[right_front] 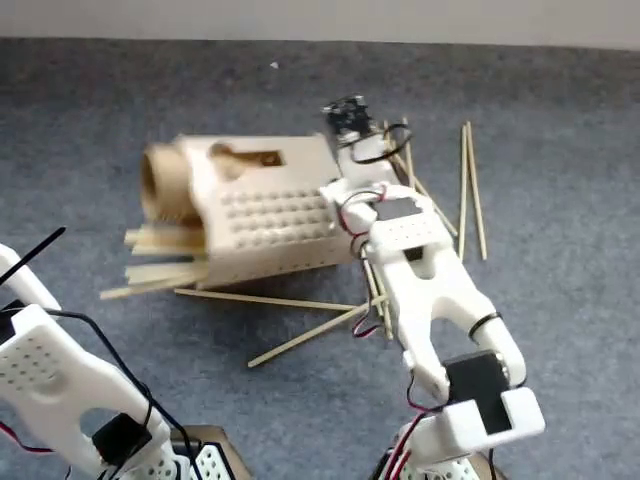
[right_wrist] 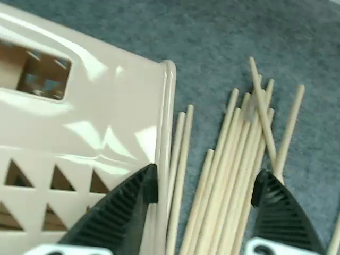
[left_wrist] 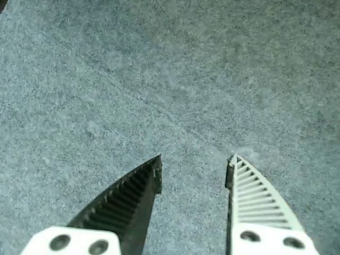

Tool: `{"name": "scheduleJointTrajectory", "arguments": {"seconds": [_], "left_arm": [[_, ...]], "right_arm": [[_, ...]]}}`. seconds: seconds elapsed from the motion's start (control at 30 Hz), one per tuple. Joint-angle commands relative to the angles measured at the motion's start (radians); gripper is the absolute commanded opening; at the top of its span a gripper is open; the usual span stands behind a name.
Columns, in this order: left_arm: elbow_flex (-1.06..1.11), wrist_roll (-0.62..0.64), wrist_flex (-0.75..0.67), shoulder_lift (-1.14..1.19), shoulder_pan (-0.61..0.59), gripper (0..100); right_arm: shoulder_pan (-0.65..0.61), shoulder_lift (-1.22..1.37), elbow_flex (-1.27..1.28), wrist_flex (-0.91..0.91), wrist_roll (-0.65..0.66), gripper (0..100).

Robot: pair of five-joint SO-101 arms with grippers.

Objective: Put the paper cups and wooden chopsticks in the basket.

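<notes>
Wooden chopsticks lie in a loose sheaf straight between your right fingers, which stand wide apart and hold nothing. The sticks' long axis runs out ahead along the line of the fingers, so closing would pinch across the bundle's width, not its length. One finger hangs over the rim of the cream basket, which lies tipped on its side on the grey table. If you lower straight down, that finger will likely land on plastic, so a small shift away from the basket looks wise.

From above, a paper cup sits at the basket's other end, by its mouth; you cannot tell how far inside it is. More sticks poke out there, and others lie scattered in front of the basket and off to one side.

Your left fingers are also spread and empty, over bare table well apart from the basket. The right arm is plainly the nearer one for this sheaf.
</notes>
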Motion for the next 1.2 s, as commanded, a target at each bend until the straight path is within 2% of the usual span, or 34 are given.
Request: {"name": "scheduleJointTrajectory", "arguments": {"seconds": [0.0,0.3,0.63,0.9,1.17], "left_arm": [[-0.038,-0.017,-0.005,-0.015,-0.001,22],[-0.038,-0.015,-0.005,-0.021,0.022,22],[-0.030,-0.017,-0.003,-0.015,0.073,22],[-0.016,-0.064,0.012,-0.013,0.209,22],[0.018,-0.101,0.066,-0.015,0.432,22]], "right_arm": [[0.081,0.016,0.053,-0.002,0.012,28.6],[0.133,0.021,0.054,-0.001,0.015,28.6],[-0.076,0.021,0.096,0.065,0.011,28.6],[-0.010,0.031,0.102,0.079,0.014,28.6],[-0.107,0.077,0.071,0.125,0.009,28.6]]}}
